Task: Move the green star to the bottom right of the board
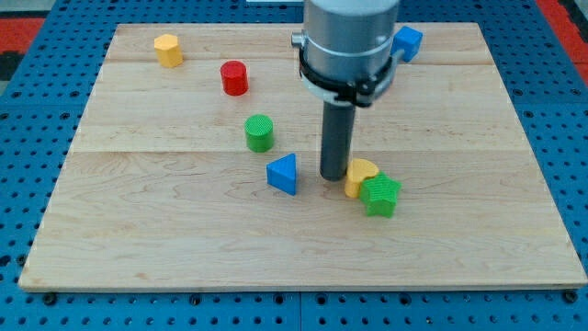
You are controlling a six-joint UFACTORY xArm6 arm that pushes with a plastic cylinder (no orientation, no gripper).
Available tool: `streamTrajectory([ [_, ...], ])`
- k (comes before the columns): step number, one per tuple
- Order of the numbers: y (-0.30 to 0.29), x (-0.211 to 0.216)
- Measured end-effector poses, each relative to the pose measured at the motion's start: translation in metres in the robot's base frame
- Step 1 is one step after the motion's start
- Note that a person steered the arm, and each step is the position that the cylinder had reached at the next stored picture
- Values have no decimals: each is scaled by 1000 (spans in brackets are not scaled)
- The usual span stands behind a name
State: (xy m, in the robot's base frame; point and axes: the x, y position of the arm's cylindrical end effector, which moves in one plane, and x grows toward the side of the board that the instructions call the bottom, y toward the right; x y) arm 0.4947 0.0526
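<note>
Our arm ends in a plain dark rod, so we have no fingers to spread, press together or pinch with; there is only our tip (pixel 333 176), resting on the wooden surface (pixel 165 248) a little below the board's middle.

We take the green star (pixel 380 195) as our landmark. It lies just to the view's lower right of our tip, apart from it, with the yellow block (pixel 359 175) between the two. That yellow block, rounded and perhaps heart-shaped, touches the star's upper-left side and sits right beside our tip on the tip's right; whether the tip actually touches it we cannot tell.

To the view's left of the star, past our tip, lies the blue triangular block (pixel 283 173). Further up and left of the star stands the green cylinder (pixel 259 132), and beyond that, still up and left, the red cylinder (pixel 234 77). Far to the star's upper left, near the board's top-left corner, sits a second yellow block (pixel 167 49), roughly hexagonal. Well above the star, near the top edge, a blue block (pixel 407 41) shows beside the arm's grey housing (pixel 349 41), which partly hides it.

The star itself sits right of centre, in the lower half of the board, well short of the bottom-right corner.
</note>
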Motion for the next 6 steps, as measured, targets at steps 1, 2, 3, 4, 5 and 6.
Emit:
streamTrajectory([
  [1,37,18],
  [2,85,27],
  [3,58,31],
  [4,82,45],
  [5,119,60],
  [6,128,69],
])
